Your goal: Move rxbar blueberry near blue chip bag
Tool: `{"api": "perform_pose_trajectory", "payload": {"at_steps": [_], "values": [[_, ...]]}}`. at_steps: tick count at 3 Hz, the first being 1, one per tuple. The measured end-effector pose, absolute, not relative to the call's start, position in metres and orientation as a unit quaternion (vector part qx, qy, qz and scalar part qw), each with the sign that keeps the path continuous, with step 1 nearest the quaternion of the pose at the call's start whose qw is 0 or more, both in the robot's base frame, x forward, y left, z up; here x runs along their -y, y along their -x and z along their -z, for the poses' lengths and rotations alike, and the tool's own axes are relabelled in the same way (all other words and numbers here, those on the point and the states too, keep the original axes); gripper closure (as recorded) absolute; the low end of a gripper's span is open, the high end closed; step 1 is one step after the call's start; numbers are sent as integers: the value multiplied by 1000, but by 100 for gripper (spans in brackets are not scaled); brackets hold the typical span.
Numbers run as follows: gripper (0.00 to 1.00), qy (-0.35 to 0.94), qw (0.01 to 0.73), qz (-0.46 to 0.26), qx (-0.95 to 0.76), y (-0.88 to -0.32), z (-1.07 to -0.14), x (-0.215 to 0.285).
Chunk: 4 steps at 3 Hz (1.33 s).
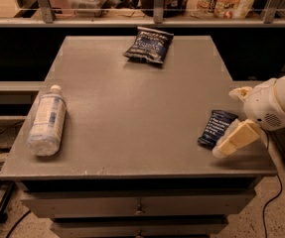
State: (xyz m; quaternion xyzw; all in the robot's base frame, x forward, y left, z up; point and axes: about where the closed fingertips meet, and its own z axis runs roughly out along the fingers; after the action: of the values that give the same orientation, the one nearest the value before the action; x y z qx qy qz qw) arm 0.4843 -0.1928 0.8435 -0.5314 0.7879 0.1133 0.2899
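The tool (225, 122) is at the 4 o'clock corner of the surface (132, 108), entering from the right edge. It is released: one cream finger (235, 139) reaches down past the near end of the rxbar blueberry (216, 128), and the other shows at the far side. The bar appears between them. Contact cannot be confirmed.

Key relation: the rxbar blueberry lies flat at 4 o'clock on the surface, directly at the 9 o'clock side of the tool's white body. Its long axis runs from 1 o'clock to 7 o'clock, so a closing stroke across the short width looks suitable.

The blue chip bag (148, 45) rests near the far edge at 12 o'clock, well apart from the bar and at about 11 o'clock from it.

Materials:
- rxbar blueberry: thin, flat, rectangular, dark navy film with white text. It offers little height to grip.
- blue chip bag: puffy, crinkled foil with crimped ends.
- plastic bottle (46, 125): clear, lying on its side at 8 o'clock, clear of the transfer path.
- surface: matte grey, smooth, likely low friction.
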Motion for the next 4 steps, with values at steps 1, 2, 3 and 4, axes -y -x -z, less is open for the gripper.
{"api": "perform_pose_trajectory", "payload": {"at_steps": [1, 2, 3, 4], "values": [[0, 529, 283, -107, -792, -485, -832, 194], [7, 527, 277, -106, -796, -485, -825, 193], [29, 525, 271, -108, -799, -486, -820, 192], [61, 525, 269, -108, -800, -486, -822, 191]]}}
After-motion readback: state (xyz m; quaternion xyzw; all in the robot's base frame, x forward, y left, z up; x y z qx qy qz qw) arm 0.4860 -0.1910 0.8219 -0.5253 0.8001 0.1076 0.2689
